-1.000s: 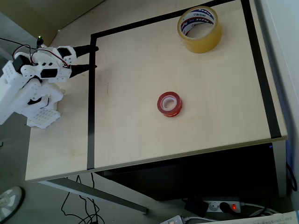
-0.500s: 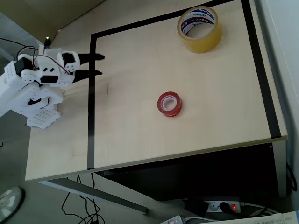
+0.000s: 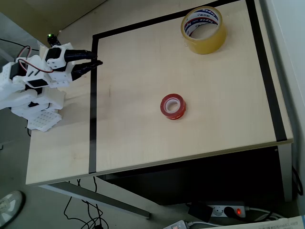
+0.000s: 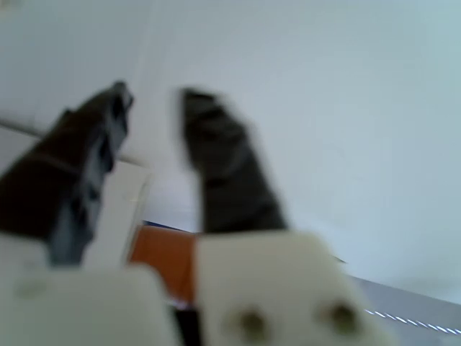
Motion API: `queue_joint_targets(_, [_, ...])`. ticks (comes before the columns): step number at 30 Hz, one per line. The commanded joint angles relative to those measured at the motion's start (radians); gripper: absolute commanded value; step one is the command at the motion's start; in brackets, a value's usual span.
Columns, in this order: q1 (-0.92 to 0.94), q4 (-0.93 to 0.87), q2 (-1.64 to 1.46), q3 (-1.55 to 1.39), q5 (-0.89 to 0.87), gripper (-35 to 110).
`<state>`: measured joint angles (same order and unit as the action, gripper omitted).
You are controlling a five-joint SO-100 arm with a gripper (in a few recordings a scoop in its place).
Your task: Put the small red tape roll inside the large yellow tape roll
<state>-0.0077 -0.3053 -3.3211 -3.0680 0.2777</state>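
Small red tape roll (image 3: 172,106) alone mid-table, large yellow tape roll (image 3: 203,29) empty, gripper (image 3: 97,57) slightly parted, holding nothing

From overhead I see my white arm at the left edge of the desk (image 3: 143,138), its gripper (image 3: 97,63) slightly parted and empty over the black tape border (image 3: 91,119). The small red tape roll (image 3: 172,106) lies flat mid-desk, well apart from the large yellow tape roll (image 3: 204,28) at the far right corner.
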Motion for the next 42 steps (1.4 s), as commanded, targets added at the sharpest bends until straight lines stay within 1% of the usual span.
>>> queue_joint_targets(1, [0.031,0.117,-0.014,-0.023,0.023,0])
queue_joint_targets(4, [0.054,0.097,-0.012,-0.009,0.055,0])
queue_joint_targets(6, [0.048,0.006,-0.012,0.032,0.061,0])
queue_joint_targets(14, [0.091,-0.008,-0.012,0.094,0.08,0])
queue_joint_targets(16, [0.133,-0.012,-0.012,0.086,0.089,0])
queue_joint_targets(18, [0.132,-0.026,-0.012,0.077,0.095,0])
queue_joint_targets(19, [0.153,-0.037,-0.012,0.083,0.106,1])
queue_joint_targets(20, [0.153,-0.037,-0.012,0.071,0.17,0])
queue_joint_targets(23, [0.17,-0.041,-0.012,0.063,0.187,0])
queue_joint_targets(27, [0.16,-0.066,-0.012,0.032,0.249,7])
queue_joint_targets(29, [0.107,-0.091,-0.012,0.025,0.249,7])
queue_joint_targets(30, [0.117,-0.08,-0.012,0.0,0.242,7])
queue_joint_targets(31, [0.155,-0.037,-0.012,-0.049,0.242,7])
queue_joint_targets(33, [0.261,-0.095,-0.012,-0.049,0.249,7])
queue_joint_targets(34, [0.324,-0.097,-0.006,-0.049,0.242,7])
queue_joint_targets(35, [0.321,-0.097,0.034,-0.049,0.242,7])
queue_joint_targets(36, [0.278,-0.15,0.041,-0.048,0.244,7])
queue_joint_targets(37, [0.267,-0.242,-0.008,-0.041,0.236,7])
queue_joint_targets(39, [0.295,-0.258,-0.012,-0.04,0.156,7])
queue_joint_targets(42, [0.301,-0.285,-0.012,-0.006,0.156,7])
